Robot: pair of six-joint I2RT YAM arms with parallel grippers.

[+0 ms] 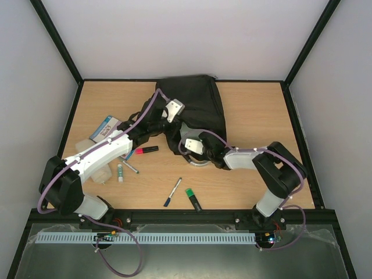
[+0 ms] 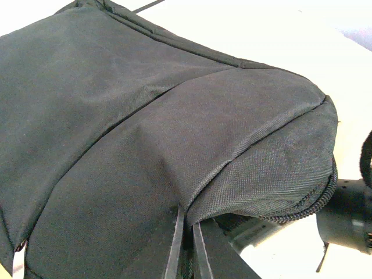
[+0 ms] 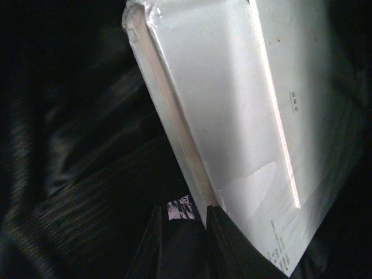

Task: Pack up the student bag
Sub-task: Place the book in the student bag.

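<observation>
Over the desk [image 1: 256,116], top view: black bag [image 1: 197,107] lying flat at the middle of the far edge, mouth turned toward the near edge, grey loop handle [image 1: 197,164] at that end. Left gripper [image 1: 167,123] at the bag's left rim. Right gripper [image 1: 181,138] pushed into the mouth from the right. Scattered toward the left edge: blue-and-white packet [image 1: 107,128], red marker [image 1: 145,150], glue stick [image 1: 120,172]. Closer to the near edge, around its middle: pen [image 1: 172,192] and green marker [image 1: 193,199], near each other, not touching.

Left wrist view: black cloth filling most of the frame, pale desk beyond it. Left gripper closed, fingers [image 2: 174,250] almost together, pinching a fold of bag fabric just beside the zipper [image 2: 314,200]. Part of the right arm [image 2: 349,218] at the frame's right side.

Right wrist view: dark bag lining all round. White plastic-wrapped pad [image 3: 232,116] standing tilted inside the bag. Right gripper's fingers [image 3: 224,241] apart, dark gap between them. Pad's lower corner against the right-hand finger, clear of the other. Small print on the pad too blurred to read.
</observation>
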